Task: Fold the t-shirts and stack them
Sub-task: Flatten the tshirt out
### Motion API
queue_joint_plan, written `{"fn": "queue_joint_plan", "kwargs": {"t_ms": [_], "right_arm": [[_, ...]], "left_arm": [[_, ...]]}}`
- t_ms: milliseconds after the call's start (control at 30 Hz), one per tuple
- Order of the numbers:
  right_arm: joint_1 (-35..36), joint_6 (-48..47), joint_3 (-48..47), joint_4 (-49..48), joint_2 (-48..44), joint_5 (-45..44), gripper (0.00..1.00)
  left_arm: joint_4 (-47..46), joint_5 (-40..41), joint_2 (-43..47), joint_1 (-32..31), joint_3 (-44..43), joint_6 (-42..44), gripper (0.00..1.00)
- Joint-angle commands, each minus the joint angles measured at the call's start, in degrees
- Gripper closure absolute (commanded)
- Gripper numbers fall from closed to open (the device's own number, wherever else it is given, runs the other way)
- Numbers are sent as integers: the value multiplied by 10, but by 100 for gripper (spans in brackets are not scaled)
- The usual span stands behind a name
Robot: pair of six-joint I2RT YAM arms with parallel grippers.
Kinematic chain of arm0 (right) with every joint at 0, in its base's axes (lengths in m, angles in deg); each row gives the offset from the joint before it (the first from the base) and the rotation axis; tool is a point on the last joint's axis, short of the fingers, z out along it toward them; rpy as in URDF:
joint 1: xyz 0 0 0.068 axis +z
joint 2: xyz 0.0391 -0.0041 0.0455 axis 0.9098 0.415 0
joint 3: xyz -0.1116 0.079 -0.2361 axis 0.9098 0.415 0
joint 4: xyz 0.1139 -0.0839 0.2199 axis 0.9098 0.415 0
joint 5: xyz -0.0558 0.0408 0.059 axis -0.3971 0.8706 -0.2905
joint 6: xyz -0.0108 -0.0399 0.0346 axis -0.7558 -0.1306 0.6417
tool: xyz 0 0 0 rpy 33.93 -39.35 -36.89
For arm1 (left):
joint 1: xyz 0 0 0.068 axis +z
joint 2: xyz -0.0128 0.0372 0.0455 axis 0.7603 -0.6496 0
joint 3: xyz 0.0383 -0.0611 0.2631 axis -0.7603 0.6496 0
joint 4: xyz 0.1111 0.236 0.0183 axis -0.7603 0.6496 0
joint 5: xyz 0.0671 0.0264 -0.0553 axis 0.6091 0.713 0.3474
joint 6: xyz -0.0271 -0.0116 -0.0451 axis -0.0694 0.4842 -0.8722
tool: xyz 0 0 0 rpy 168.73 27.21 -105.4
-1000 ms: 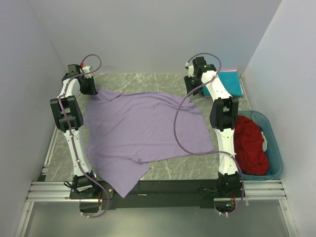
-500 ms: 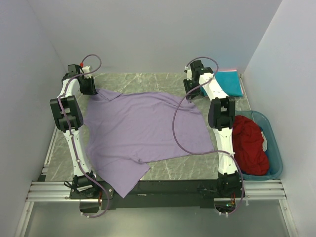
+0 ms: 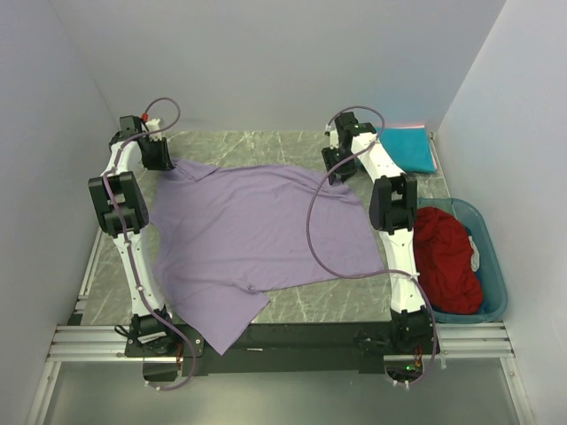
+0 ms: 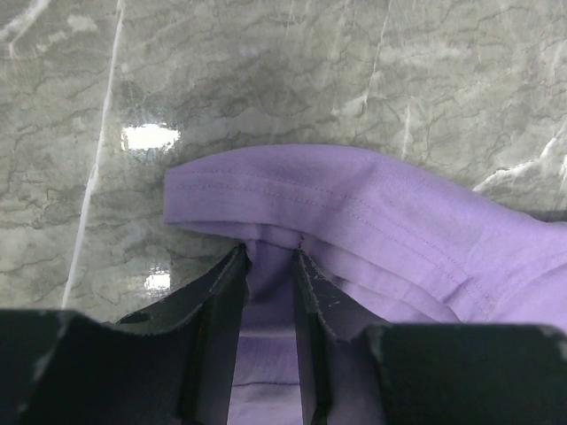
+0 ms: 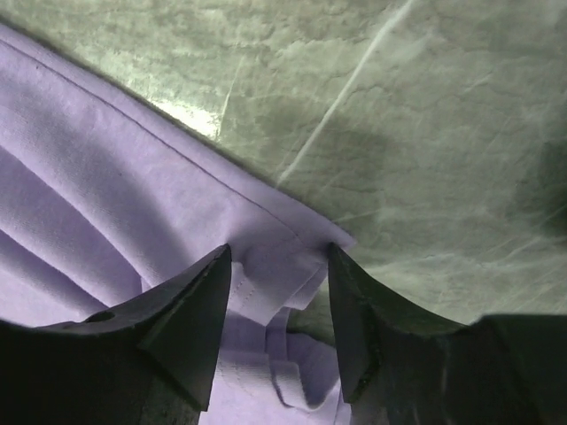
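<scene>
The lavender t-shirt (image 3: 257,230) lies spread across the table, one sleeve hanging over the near edge. My left gripper (image 3: 168,162) is at its far left corner; in the left wrist view it (image 4: 270,257) is part open, its fingers either side of a fold of the lavender fabric (image 4: 372,204). My right gripper (image 3: 337,173) is at the shirt's far right corner; in the right wrist view it (image 5: 279,252) is open, its jaws straddling the hemmed corner (image 5: 266,230). The teal t-shirt (image 3: 409,146) lies folded at the far right. The dark red t-shirt (image 3: 447,261) is bunched in the bin.
A translucent teal plastic bin (image 3: 496,266) stands at the right edge and holds the red shirt. Walls close in the table on the left, back and right. Purple cables loop off both arms over the shirt.
My right gripper has come down onto the lavender shirt's far right corner. The left arm and the shirt have not moved.
</scene>
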Motion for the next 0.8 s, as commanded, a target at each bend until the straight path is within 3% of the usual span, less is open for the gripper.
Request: {"fn": "queue_joint_plan", "kwargs": {"t_ms": [0, 67, 133, 167, 367, 500, 633, 767], "right_arm": [[6, -10, -22, 25, 10, -14, 44], [6, -13, -31, 32, 14, -15, 44], [6, -21, -38, 40, 18, -11, 56], [6, -21, -47, 45, 23, -12, 70], [9, -42, -44, 47, 22, -19, 100], [6, -50, -29, 27, 0, -34, 100], [6, -66, 12, -52, -57, -44, 100], [13, -85, -23, -58, -59, -62, 100]], "left_arm": [[11, -12, 39, 4, 5, 2, 66], [13, -14, 38, 4, 2, 2, 66], [16, -14, 36, 7, -3, 1, 66], [20, -14, 35, 6, -7, 3, 66], [22, -17, 26, 13, -20, -1, 66], [17, -35, 13, 19, -45, -18, 67], [-1, -43, 8, 20, -67, -35, 68], [-28, -40, 8, 19, -69, -45, 66]]}}
